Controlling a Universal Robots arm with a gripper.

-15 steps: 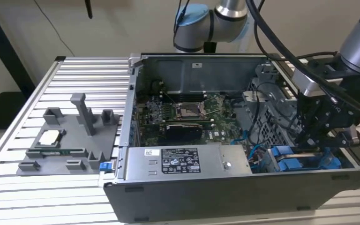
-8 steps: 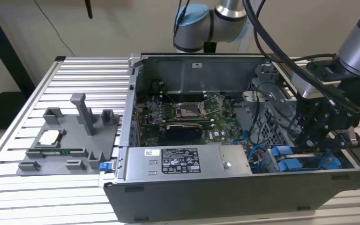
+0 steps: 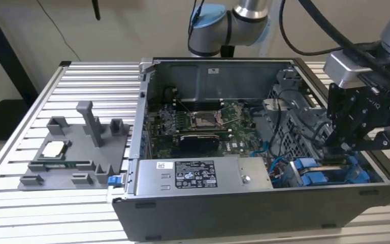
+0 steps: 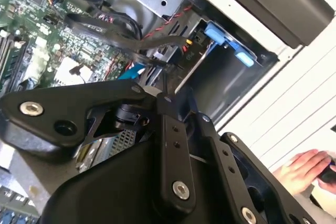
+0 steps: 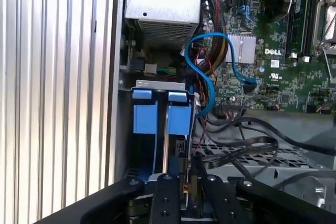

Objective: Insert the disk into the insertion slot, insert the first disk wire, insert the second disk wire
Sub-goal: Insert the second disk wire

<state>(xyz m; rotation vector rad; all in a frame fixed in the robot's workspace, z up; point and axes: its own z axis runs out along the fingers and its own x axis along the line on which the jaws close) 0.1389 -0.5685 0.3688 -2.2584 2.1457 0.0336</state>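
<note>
At near-right corner of case: gripper (image 3: 336, 151) down in the drive bay, just over the blue carriers.
Jaws: nearly closed, tips pinching smth thin and dark; looks like a wire plug, can't tell for sure.
Disk (image 5: 177, 129): blue-framed, seated in insertion slot (image 5: 155, 86), beside another blue carrier.
Risk 1: plug skewed vs socket, so it jams or bends pins.
Risk 2: loose black cables (image 5: 236, 148) touching the fingers, may snag.
Risk 3: person's hand (image 4: 307, 165) near case wall.
</note>
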